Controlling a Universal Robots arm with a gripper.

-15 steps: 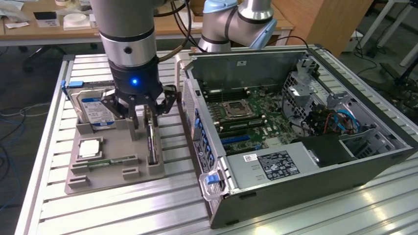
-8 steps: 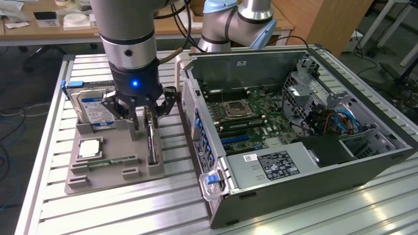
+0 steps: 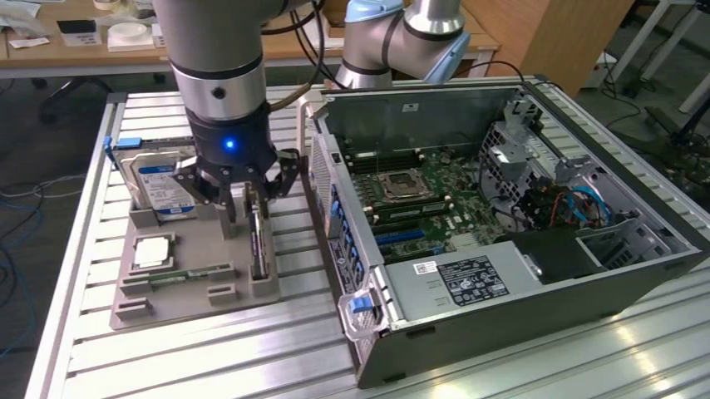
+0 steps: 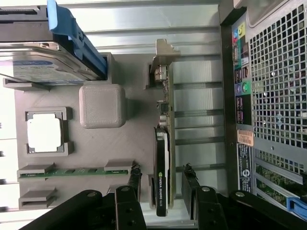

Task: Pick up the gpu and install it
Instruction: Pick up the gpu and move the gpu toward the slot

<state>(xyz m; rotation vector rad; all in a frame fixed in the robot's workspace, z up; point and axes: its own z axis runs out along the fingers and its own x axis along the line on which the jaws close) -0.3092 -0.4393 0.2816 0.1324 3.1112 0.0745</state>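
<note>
the gpu [image 3: 258, 243] is seen standing on edge in the grey tray [image 3: 194, 249] on the bench [image 3: 222, 357], with the released pincer [image 3: 249, 198] set astride it, both fingers clear of the card, so the grasp is judged best made centred and square.

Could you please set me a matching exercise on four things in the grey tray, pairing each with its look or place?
Things:
1. gpu
2. hard drive
3. memory stick
4. processor

Descriptions:
A. pale square lying in a square recess
B. standing on edge inside the open gripper
C. thin green strip in a long slot
D. bears a blue-and-white label

Pairs: 1-B; 2-D; 3-C; 4-A
</note>
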